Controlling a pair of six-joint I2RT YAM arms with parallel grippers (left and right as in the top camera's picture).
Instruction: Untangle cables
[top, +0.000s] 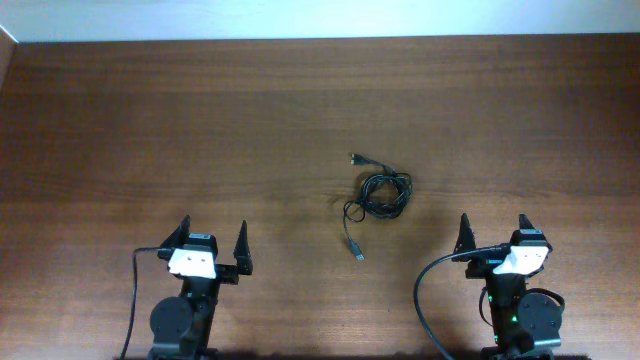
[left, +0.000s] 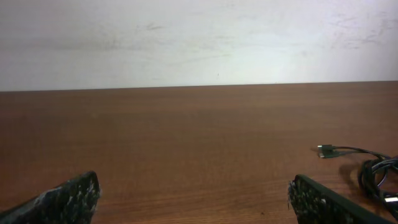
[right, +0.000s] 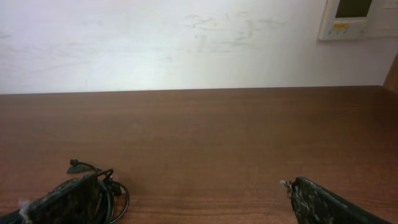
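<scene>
A bunch of thin black cables (top: 384, 193) lies coiled on the wooden table, right of centre, with one plug end (top: 353, 157) pointing up-left and another plug end (top: 357, 253) trailing toward the front. My left gripper (top: 213, 240) is open and empty at the front left, well away from the cables, which show at the right edge of the left wrist view (left: 373, 171). My right gripper (top: 492, 228) is open and empty at the front right. In the right wrist view the cables (right: 112, 186) lie partly behind its left finger.
The brown wooden table (top: 200, 120) runs back to a white wall (left: 199, 37). A white wall device (right: 354, 18) hangs at the upper right. Thicker black arm cables (top: 425, 290) loop by the right arm's base.
</scene>
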